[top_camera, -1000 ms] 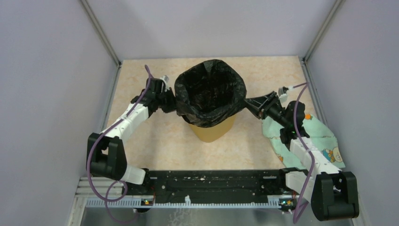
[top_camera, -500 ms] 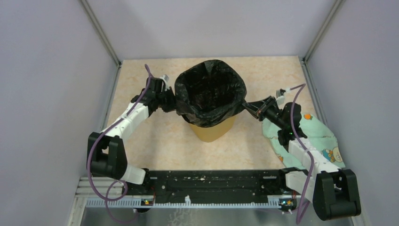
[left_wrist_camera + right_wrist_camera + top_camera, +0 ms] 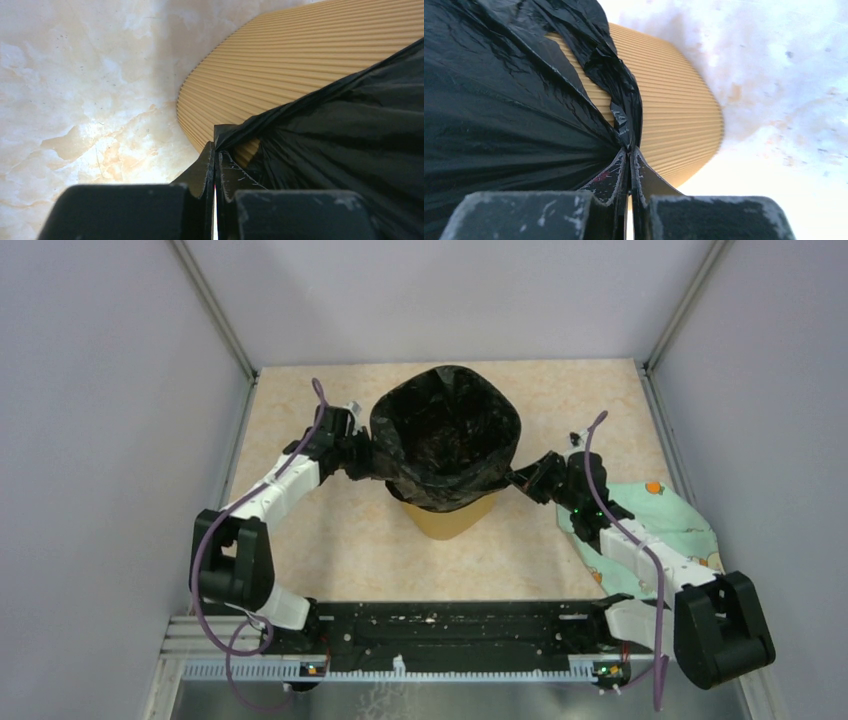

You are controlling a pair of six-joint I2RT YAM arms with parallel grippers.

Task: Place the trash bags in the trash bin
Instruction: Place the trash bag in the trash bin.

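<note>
Thin, floppy, slick black trash bag (image 3: 445,440) sits draped over the yellow trash bin (image 3: 452,522), L jaws & R jaws each pinched on opposite rim folds; light, prob tears easily, so grip bunched plastic.

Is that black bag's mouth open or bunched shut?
Open. The trash bag gapes wide above the trash bin, its edge pinched by the left claw and the right claw on opposite sides.
</note>
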